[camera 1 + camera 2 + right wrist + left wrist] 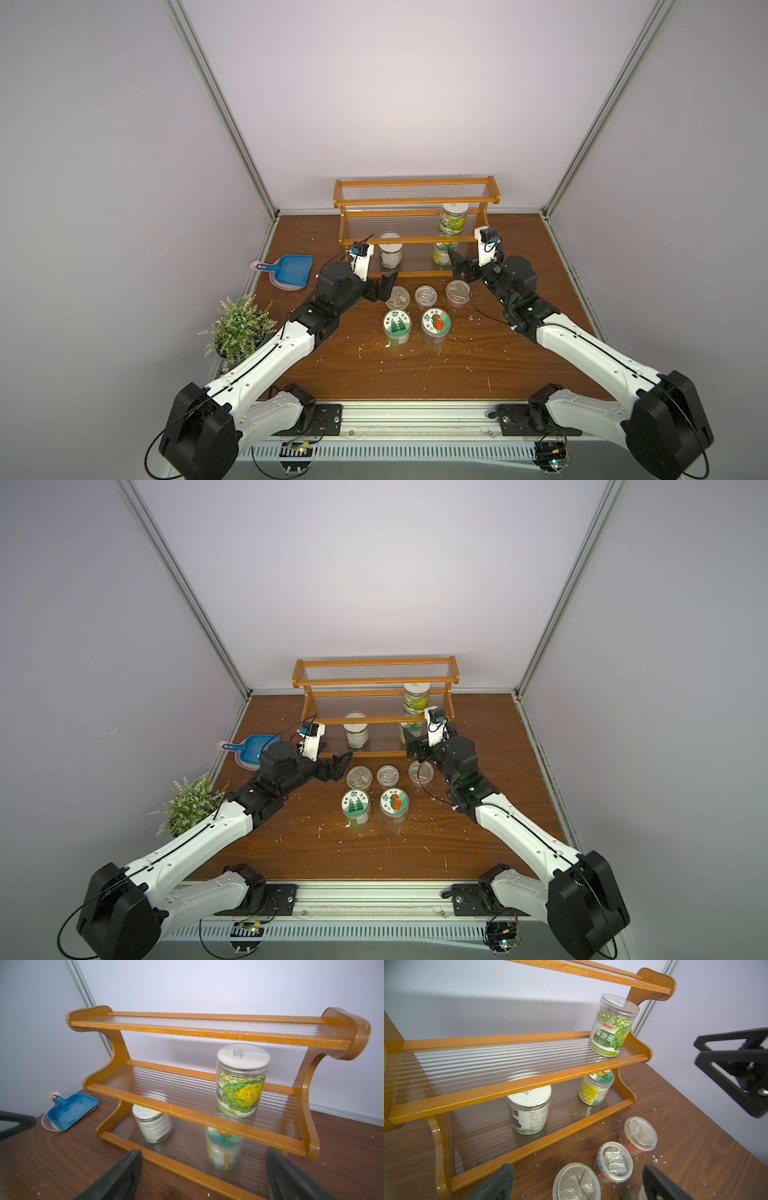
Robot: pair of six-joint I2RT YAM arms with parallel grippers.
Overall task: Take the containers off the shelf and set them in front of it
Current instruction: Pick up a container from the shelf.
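I see both sets of jaws gaping and empty: left gripper (384, 286) at 7 o'clock of the shelf (415, 202), right gripper (457, 268) at 5. A green-labelled jar (454, 218) stands on its middle tier toward 2 o'clock, with a white-lidded jar (391, 255) and a yellow jar (439, 253) on the bottom tier. Three cups (426, 296) and two pictured-lid jars (397, 326) sit on the table (498, 365) at 6 o'clock.

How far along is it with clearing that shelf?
Done: three short cups and two picture-lidded jars stand before the shelf. In hand: nothing; left fingers and right fingers are open. Left: the middle-tier jar and two bottom-tier jars.
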